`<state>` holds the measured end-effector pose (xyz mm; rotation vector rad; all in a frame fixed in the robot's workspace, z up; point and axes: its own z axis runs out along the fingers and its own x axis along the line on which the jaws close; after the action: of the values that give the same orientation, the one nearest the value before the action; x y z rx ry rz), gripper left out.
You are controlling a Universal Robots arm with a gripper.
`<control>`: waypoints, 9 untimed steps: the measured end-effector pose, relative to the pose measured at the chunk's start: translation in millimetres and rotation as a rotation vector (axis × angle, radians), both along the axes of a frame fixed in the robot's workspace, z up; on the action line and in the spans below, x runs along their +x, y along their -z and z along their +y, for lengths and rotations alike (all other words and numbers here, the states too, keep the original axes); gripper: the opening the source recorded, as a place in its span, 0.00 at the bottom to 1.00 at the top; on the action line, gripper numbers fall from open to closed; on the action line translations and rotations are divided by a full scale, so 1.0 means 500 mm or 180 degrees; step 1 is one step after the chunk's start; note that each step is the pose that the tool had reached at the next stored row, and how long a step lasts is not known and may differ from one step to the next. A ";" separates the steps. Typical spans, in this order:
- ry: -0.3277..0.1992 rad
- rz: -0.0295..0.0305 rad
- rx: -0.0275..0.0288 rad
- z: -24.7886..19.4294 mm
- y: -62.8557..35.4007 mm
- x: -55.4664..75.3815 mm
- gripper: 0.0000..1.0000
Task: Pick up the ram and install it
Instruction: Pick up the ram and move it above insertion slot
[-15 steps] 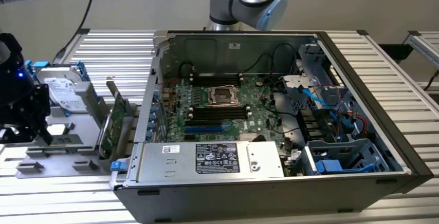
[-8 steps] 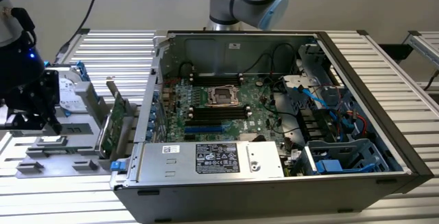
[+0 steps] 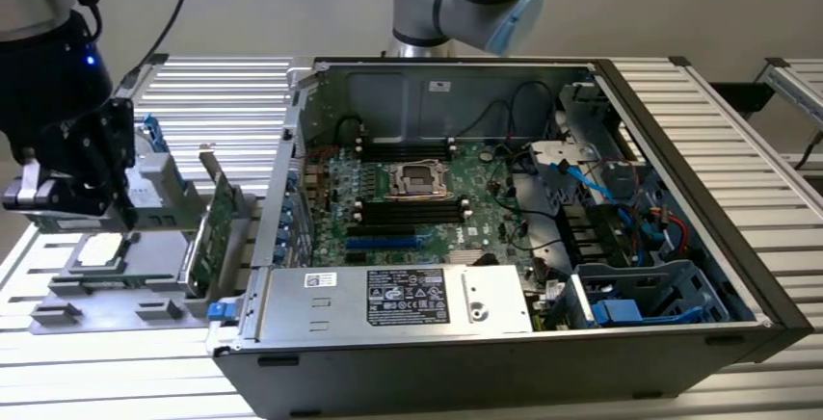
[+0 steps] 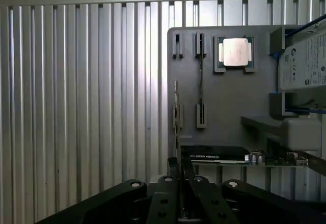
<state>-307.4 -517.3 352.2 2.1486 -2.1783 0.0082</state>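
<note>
Over the gray holder (image 4: 229, 107), end effector (image 4: 181, 165) with the ram (image 4: 177, 107).
Fingers (image 4: 168, 193) clamped on the thin stick's edge.

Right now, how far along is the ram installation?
Done: the ram looks picked up; the gripper is shut on it above the grey holder tray. In hand: the ram, beside the computer case. Left: it is not yet in the motherboard's memory slots.

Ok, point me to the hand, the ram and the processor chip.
hand (image 4: 180, 165): wrist view, between its fingertips.
ram (image 4: 176, 94): wrist view, on its thin edge.
processor chip (image 4: 235, 52): wrist view, middle of its metal lid.
</note>
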 end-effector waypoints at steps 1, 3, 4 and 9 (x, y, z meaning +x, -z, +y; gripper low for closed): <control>0.0000 0.0006 0.0000 0.0000 -0.009 0.009 0.14; 0.0000 0.0020 0.0001 0.0000 -0.024 0.027 0.14; -0.0001 0.0028 0.0000 -0.0001 -0.031 0.036 0.14; -0.0001 0.0050 0.0000 0.0000 -0.071 0.082 0.14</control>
<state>-266.5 -517.3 388.0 2.1415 -2.1697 -0.0086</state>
